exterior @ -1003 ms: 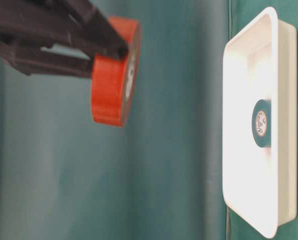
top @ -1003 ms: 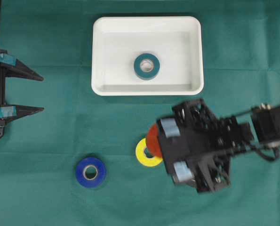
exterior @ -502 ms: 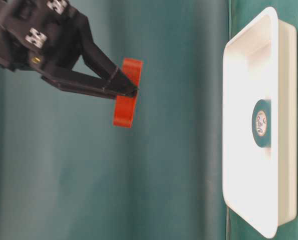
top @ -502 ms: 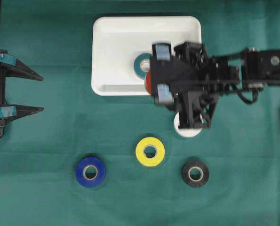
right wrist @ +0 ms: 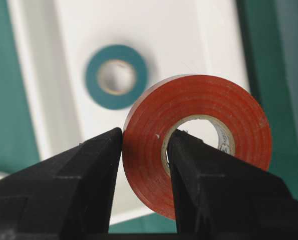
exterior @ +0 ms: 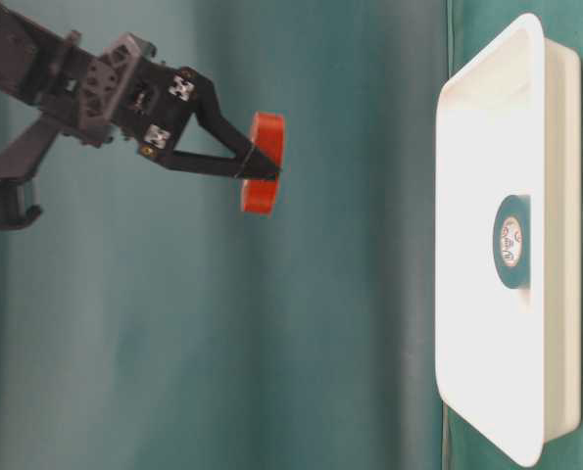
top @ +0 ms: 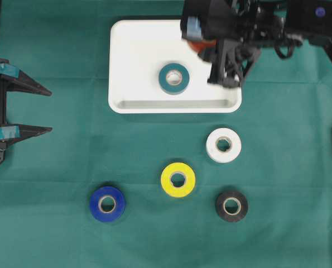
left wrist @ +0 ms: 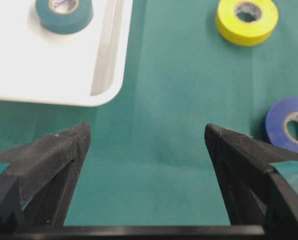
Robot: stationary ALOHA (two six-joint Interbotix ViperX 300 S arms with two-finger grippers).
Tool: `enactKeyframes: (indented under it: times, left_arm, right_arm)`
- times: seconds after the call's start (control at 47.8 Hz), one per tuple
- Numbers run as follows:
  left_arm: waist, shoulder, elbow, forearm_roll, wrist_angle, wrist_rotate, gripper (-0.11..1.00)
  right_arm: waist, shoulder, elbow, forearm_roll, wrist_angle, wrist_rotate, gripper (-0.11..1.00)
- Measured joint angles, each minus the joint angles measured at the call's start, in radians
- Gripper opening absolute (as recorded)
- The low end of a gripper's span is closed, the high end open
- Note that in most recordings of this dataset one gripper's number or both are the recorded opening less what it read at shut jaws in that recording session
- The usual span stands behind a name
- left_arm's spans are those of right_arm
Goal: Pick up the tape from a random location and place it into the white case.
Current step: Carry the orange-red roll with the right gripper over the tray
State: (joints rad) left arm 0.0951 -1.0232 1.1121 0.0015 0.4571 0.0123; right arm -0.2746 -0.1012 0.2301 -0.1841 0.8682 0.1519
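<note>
My right gripper [top: 200,43] is shut on a red tape roll [right wrist: 204,95], pinching its wall with one finger through the hole. It hangs in the air [exterior: 264,162] over the far right part of the white case [top: 116,67], well above it. A teal tape roll [top: 173,78] lies flat in the middle of the case [right wrist: 68,50]. At the left edge my left gripper [top: 49,110] stands open with nothing between its fingers [left wrist: 63,150], hovering over bare cloth near the case's corner [left wrist: 108,75].
On the green cloth in front of the case lie a white roll [top: 224,145], a yellow roll [top: 178,179], a black roll [top: 231,206] and a blue roll [top: 107,204]. The right arm's body reaches in from the top right.
My right gripper has carried the red tape from above the yellow roll, away across the near rim, to over the case's far right part. The left gripper has not moved.
</note>
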Motion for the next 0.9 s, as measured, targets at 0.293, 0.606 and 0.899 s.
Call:
enactKeyframes:
  times: [0.293, 0.606, 0.899]
  left_arm:
    - [0.000, 0.000, 0.002, 0.000, -0.002, 0.000, 0.97]
    - [0.000, 0.000, 0.002, 0.002, 0.000, 0.000, 0.97]
    - [0.000, -0.002, 0.002, 0.000, 0.000, 0.000, 0.97]
  right_arm:
    - [-0.032, 0.005, 0.000, -0.002, -0.006, -0.002, 0.32]
    - [-0.037, 0.005, 0.008, 0.000, -0.008, -0.002, 0.32]
    - [-0.035, 0.005, 0.014, -0.002, -0.006, -0.002, 0.32]
